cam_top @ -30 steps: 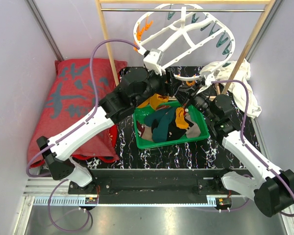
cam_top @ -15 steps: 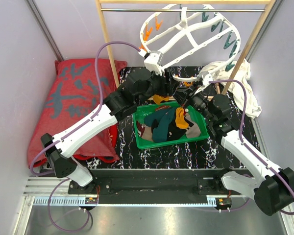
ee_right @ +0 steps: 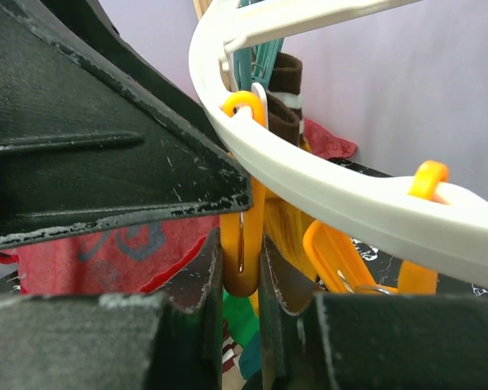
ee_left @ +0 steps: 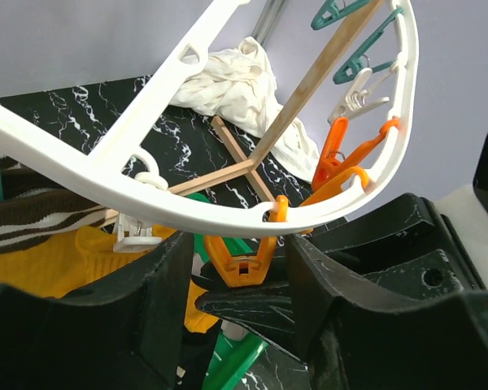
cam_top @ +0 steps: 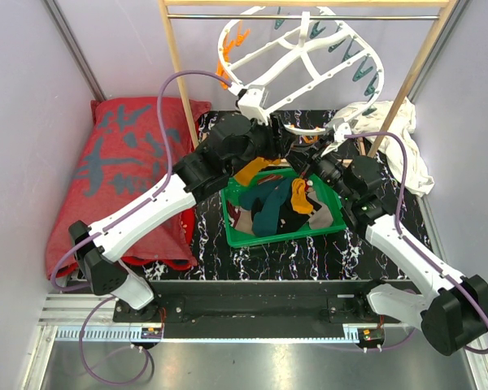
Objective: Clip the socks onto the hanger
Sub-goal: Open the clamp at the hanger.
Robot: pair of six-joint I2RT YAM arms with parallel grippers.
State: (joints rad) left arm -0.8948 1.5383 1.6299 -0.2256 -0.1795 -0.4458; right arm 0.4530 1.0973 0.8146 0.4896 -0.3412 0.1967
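While the left pincer [ee_left: 239,280] stands open with one black finger on each side of a small orange plastic peg [ee_right: 230,244], the mustard-yellow sock with the striped cuff [ee_left: 89,260] sits at the left of that wrist view, under the big white plastic oval hanger [ee_left: 106,175]. The right pincer [ee_right: 242,272] is closed on the peg. I think it should squeeze hard so the peg gapes, then the cuff goes deep in. More socks [cam_top: 268,213] lie in the green plastic tray [cam_top: 248,237] mid frame. Grey marks on the red cloth [cam_top: 122,162] at left cannot be read
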